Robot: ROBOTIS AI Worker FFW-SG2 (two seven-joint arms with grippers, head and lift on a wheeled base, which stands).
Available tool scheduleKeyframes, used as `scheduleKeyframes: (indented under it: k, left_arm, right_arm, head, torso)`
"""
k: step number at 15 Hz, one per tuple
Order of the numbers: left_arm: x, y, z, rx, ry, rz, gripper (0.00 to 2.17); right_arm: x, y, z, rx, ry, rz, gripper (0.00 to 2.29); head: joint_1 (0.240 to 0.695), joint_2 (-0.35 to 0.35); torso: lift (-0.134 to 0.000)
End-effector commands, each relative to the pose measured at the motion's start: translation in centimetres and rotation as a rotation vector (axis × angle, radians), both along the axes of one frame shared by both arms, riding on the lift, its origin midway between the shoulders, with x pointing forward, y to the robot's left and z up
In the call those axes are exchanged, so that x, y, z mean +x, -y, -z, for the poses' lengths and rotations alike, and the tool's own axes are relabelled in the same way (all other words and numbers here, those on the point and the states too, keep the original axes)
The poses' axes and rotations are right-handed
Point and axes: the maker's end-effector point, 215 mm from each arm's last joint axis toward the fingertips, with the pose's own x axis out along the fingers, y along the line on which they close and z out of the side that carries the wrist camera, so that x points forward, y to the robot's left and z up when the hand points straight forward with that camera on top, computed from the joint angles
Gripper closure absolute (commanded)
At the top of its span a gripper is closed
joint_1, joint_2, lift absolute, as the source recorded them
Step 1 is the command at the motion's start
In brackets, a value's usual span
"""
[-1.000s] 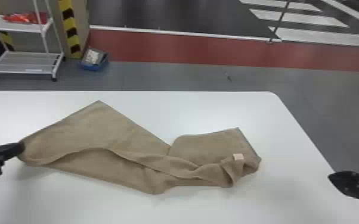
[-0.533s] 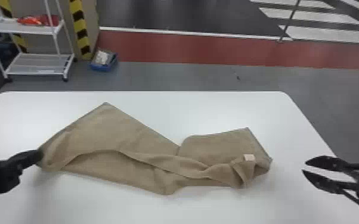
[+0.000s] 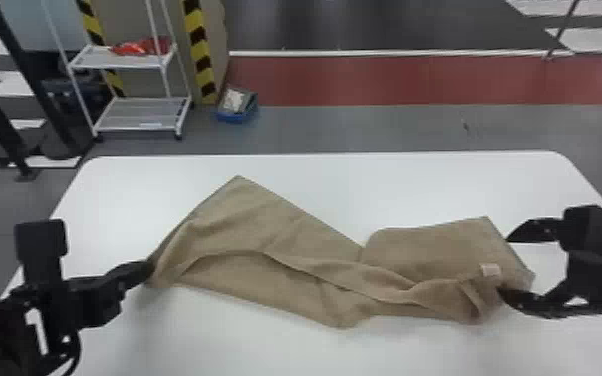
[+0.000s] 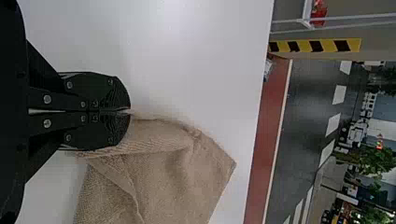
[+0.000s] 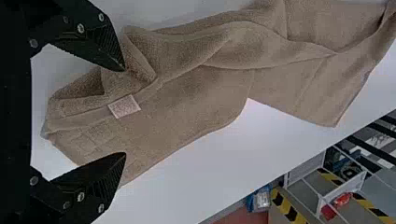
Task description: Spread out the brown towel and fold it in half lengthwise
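Nearer the brown towel [image 3: 275,235] now, my right gripper [image 5: 124,112] is wide before the tag [image 5: 124,106], maybe to grab; my left gripper [image 4: 130,111] pinches an edge, maybe for pulling.

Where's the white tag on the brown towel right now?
Head view: the white tag is near the brown towel's right end, between the right gripper's two open fingers.
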Motion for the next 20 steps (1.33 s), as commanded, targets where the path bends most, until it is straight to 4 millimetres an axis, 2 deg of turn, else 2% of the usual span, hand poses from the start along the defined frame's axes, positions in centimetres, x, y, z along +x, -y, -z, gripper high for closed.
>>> scheduleKeyframes:
  k: [1, 3, 6, 7, 9, 11, 13, 16, 19, 20]
  left_arm:
    - [-0.1, 0.0, 0.0, -0.002, 0.001, 0.001, 1.98]
    - [-0.1, -0.3, 0.1, -0.002, 0.000, -0.004, 1.98]
    - [-0.1, -0.2, 0.1, -0.003, 0.000, -0.001, 1.98]
    - [-0.1, -0.3, 0.1, -0.003, 0.001, -0.002, 1.98]
    - [-0.1, -0.4, 0.0, -0.002, 0.004, -0.004, 1.98]
    - [-0.2, -0.4, 0.1, -0.002, 0.004, -0.005, 1.98]
    - [-0.3, -0.6, 0.3, -0.003, 0.002, -0.009, 1.98]
    - [-0.1, -0.8, 0.3, -0.001, 0.007, -0.012, 1.98]
    - [0.1, -0.8, 0.3, -0.002, 0.009, -0.020, 1.98]
    - [0.0, -0.7, 0.3, -0.003, 0.009, -0.021, 1.98]
  right_arm:
    - [0.4, 0.2, 0.9, 0.005, -0.036, 0.024, 0.27]
    - [0.8, 1.1, 2.3, 0.010, -0.086, 0.072, 0.29]
    - [0.8, 0.9, 3.3, 0.014, -0.113, 0.077, 0.52]
    - [0.8, 0.9, 3.4, 0.015, -0.116, 0.079, 0.73]
    - [0.9, 0.8, 3.1, 0.032, -0.111, 0.078, 1.45]
    - [1.1, 1.3, 2.7, 0.038, -0.104, 0.089, 1.49]
    - [1.3, 2.2, 2.4, 0.038, -0.098, 0.104, 1.65]
    - [1.5, 4.2, 1.8, 0.050, -0.082, 0.129, 1.65]
    - [2.6, 6.3, -1.5, 0.105, 0.010, 0.123, 1.65]
    - [2.6, 6.0, -2.5, 0.109, 0.054, 0.076, 1.65]
  head:
    - [0.695, 0.036]
    - [0.695, 0.035]
    - [0.695, 0.027]
    - [0.695, 0.027]
    - [0.695, 0.027]
    - [0.695, 0.030]
    - [0.695, 0.027]
    - [0.695, 0.016]
    - [0.695, -0.009]
    - [0.695, -0.015]
  torso:
    - [-0.125]
    - [-0.125]
    - [-0.125]
    - [-0.125]
    - [-0.125]
    - [-0.125]
    - [-0.125]
    - [-0.125]
    - [-0.125]
    - [-0.125]
